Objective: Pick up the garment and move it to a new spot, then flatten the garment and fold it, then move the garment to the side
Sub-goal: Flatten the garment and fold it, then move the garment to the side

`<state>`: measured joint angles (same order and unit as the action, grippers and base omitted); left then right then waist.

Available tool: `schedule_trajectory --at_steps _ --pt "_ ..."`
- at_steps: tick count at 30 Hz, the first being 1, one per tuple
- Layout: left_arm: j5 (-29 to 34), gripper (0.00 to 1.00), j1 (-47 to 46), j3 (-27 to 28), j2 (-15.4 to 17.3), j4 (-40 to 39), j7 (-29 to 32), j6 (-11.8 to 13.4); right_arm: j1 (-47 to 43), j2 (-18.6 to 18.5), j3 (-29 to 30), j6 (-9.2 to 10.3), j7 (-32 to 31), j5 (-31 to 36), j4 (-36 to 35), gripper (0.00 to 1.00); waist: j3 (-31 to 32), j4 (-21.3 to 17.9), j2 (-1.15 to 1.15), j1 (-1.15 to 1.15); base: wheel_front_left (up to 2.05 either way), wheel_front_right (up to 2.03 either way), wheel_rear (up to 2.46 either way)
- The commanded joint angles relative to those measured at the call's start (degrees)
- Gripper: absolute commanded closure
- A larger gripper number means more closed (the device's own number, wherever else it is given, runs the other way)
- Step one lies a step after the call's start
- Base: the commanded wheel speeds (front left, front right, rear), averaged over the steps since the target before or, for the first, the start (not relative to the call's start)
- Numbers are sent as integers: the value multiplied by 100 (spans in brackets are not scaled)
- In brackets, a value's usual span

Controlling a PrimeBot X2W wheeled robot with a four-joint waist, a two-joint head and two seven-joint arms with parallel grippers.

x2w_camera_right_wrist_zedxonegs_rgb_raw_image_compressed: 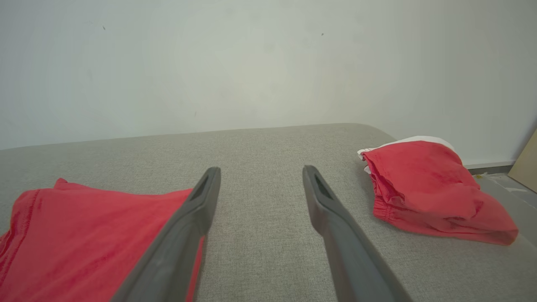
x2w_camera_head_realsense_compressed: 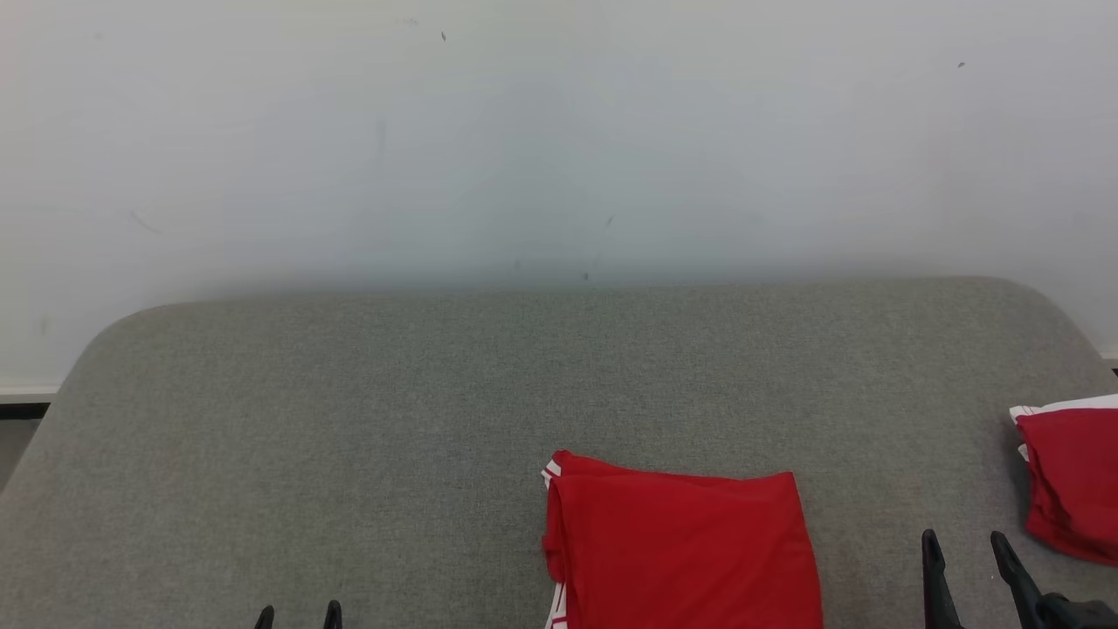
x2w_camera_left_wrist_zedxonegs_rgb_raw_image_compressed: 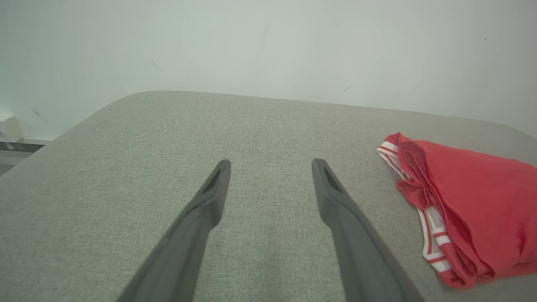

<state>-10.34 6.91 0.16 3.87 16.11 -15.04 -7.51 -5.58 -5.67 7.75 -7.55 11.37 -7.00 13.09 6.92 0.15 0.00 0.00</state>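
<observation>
**Desk:** Head view: what lies where?

**Photographer:** A folded red garment [x2w_camera_head_realsense_compressed: 681, 550] rests on the grey pad [x2w_camera_head_realsense_compressed: 349, 419] at 6 o'clock. The frame's bottom edge cuts it off, and white trim shows along its left side. A second garment [x2w_camera_head_realsense_compressed: 1074, 480], red with white, sits at 4 o'clock at the pad's right end, well apart from the first. A pale wall [x2w_camera_head_realsense_compressed: 559, 131] stands behind.

**Desk:** And the grippers?

**Photographer:** The left gripper [x2w_camera_head_realsense_compressed: 298, 615] is at 7 o'clock with only its tips in frame, so its spread is hard to read from here. The right gripper [x2w_camera_head_realsense_compressed: 965, 543] is at 5 o'clock, between the two garments and touching neither.

**Desk:** Left wrist view?

**Photographer:** The left jaws gape wide above bare pad and hold nothing. The garment lies at 4 o'clock, its layered edges and striped trim turned toward the camera, clear of the fingers.

**Desk:** Right wrist view?

**Photographer:** The right jaws are spread just as wide and are empty too. The garment lies flat at 8 o'clock, and one finger crosses in front of its near corner in the frame. The second garment, rumpled, sits at 3 o'clock near the pad's rounded end.
</observation>
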Motion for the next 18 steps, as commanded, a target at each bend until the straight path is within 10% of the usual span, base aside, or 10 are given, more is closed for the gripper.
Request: schedule_trajectory --at_steps 1,18 --pt "-20 0 -63 11 9 -1 -15 7 -13 1 3 16 16 -14 -13 0 -20 -5 0 0 0 0 0" --pt "-6 0 -88 8 -1 -10 -15 7 47 63 16 16 31 -2 64 0 -66 -9 0 0 0 0 0"
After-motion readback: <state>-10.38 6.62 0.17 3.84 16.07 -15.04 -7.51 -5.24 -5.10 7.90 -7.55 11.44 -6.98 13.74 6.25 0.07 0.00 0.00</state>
